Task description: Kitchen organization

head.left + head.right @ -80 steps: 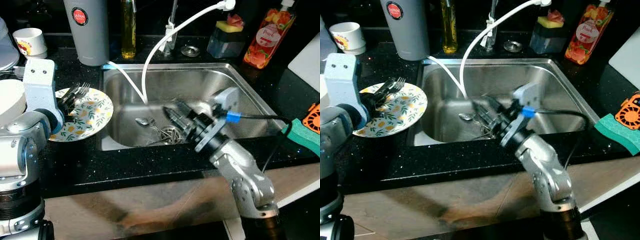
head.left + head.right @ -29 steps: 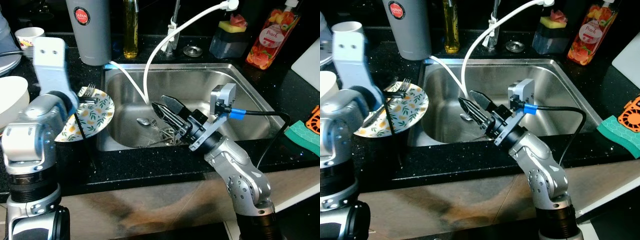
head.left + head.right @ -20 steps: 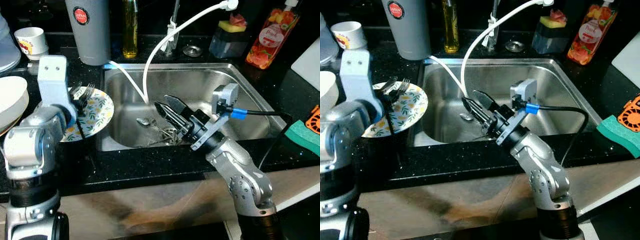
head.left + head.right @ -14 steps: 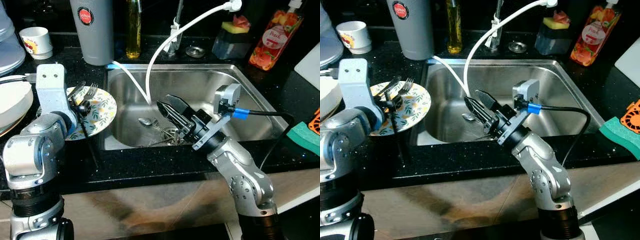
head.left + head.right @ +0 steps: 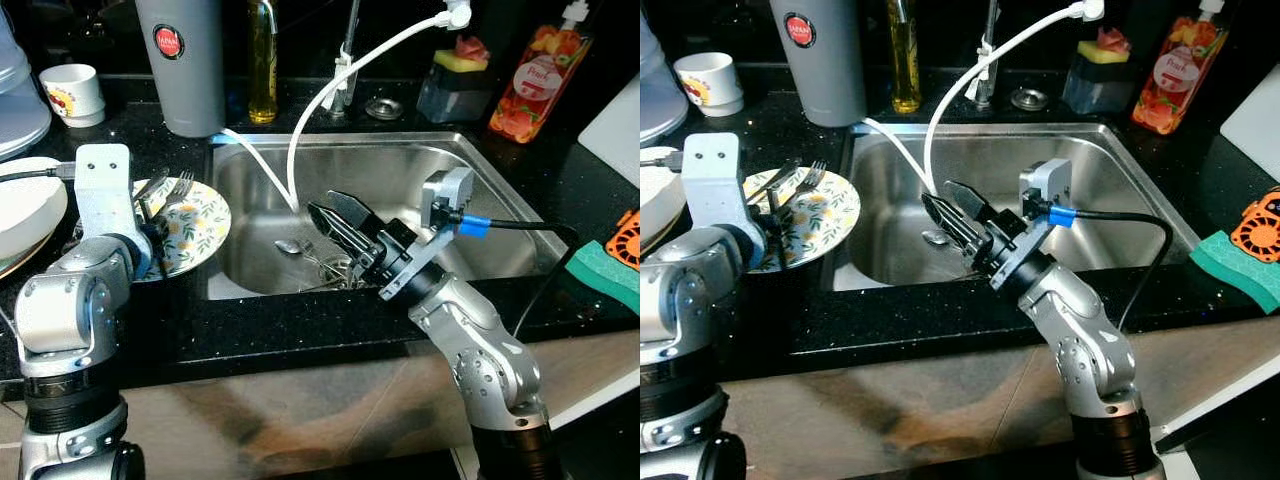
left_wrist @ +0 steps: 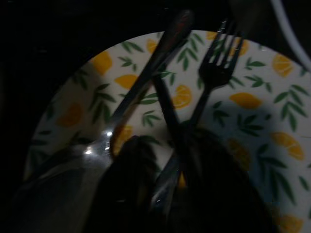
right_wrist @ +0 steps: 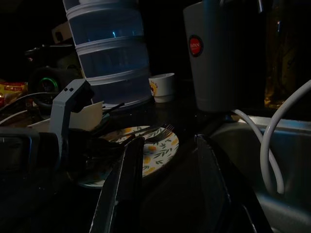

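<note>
Two risks I see: my right gripper [image 5: 335, 215], wide open above the sink [image 5: 480, 180], may snag the white hose [image 5: 300, 130] while reaching the spoon [image 5: 288, 245].

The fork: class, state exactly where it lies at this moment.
In the left eye view the fork lies on the lemon-patterned plate, on the black counter to the left of the sink, beside the left gripper.
</note>
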`<state>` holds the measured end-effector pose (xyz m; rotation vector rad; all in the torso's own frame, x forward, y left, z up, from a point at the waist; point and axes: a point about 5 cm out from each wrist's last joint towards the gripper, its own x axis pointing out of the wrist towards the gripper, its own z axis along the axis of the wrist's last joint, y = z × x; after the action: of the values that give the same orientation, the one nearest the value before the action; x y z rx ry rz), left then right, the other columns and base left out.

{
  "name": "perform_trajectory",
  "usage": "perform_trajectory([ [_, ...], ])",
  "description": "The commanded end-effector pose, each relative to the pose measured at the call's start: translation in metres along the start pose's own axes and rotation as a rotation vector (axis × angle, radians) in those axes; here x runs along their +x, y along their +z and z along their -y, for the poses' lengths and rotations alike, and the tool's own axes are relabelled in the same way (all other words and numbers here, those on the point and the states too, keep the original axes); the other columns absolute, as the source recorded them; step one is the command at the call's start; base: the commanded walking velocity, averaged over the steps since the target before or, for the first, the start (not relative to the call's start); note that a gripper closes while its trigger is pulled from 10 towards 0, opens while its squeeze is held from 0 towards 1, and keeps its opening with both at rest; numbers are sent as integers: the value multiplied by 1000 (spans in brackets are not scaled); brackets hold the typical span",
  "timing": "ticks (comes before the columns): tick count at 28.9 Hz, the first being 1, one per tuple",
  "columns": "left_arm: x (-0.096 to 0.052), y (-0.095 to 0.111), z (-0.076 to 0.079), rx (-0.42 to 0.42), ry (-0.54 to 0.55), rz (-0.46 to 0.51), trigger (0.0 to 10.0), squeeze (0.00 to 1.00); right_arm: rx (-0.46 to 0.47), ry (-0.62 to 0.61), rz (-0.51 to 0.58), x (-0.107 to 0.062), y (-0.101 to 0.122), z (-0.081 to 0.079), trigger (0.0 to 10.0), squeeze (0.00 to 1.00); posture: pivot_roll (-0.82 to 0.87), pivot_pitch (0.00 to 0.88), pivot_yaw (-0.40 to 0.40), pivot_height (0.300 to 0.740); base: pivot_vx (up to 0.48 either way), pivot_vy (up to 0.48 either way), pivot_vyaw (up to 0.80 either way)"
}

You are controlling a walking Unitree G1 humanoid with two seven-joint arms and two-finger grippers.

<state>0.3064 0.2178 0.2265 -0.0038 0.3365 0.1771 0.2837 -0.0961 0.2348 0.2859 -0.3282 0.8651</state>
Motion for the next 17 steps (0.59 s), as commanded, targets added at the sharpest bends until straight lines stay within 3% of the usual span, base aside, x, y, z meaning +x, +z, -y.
perform_trajectory([
  [1, 9, -28, 0, 31, 12, -146, 0, 0, -25, -9, 11, -2, 4, 1, 10000, 0, 138, 42, -30, 740, 0, 0, 0],
  [7, 12, -22, 1, 80, 31, -103, 0, 0, -27, -13, 11, -3, 4, 1, 10000, 0, 133, 38, -29, 740, 0, 0, 0],
  [12, 10, 9, 8, 10, -6, 91, 0, 0, -29, -14, 11, -2, 4, 2, 10000, 0, 134, 39, -43, 740, 0, 0, 0],
  [13, 8, 16, 11, -2, -31, 134, 7216, 0, -29, -14, 11, -2, 4, 2, 10000, 0, 134, 39, -43, 740, 0, 0, 0],
  [14, 6, 23, 15, -21, -53, 173, 10000, 0, -29, -14, 11, -1, 4, 3, 10000, 0, 134, 39, -43, 740, 0, 0, 0],
  [17, -2, 44, 34, -80, -187, 295, 10000, 0, -29, -14, 11, 0, 4, 3, 10000, 0, 134, 39, -43, 740, 0, 0, 0],
])
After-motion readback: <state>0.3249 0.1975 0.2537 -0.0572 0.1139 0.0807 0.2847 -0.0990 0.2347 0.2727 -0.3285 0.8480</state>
